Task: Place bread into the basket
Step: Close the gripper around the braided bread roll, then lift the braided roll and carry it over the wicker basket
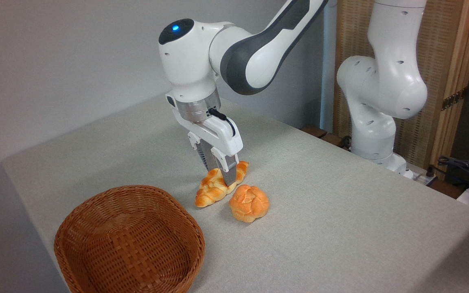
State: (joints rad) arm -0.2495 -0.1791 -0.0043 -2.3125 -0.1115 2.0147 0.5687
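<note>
1. A white Panda arm point(234, 53) is reaching down over a grey cloth-covered bench point(340, 211), its claw point(222, 173) pointing straight at the surface.
2. The claw is straddling the bread point(212, 189), a braided golden-orange loaf lying on the bench; the near finger point(229, 173) is standing in front of the loaf's middle and the far finger is showing behind it. The fingers are set narrow around the loaf, though whether they are pressing it firmly cannot be told.
3. The bread is resting on the bench, lying diagonally, one tapered end pointing toward the lower left and the other toward the upper right.
4. A round knotted orange bun point(249, 203) is sitting just beside the loaf, to its right and slightly nearer the camera.
5. The basket point(96, 228), a shallow brown wicker oval, is sitting at the bench's near left corner, close to the loaf's lower end but not touching it.
6. The arm's base point(377, 122) is standing at the bench's far right edge.
</note>
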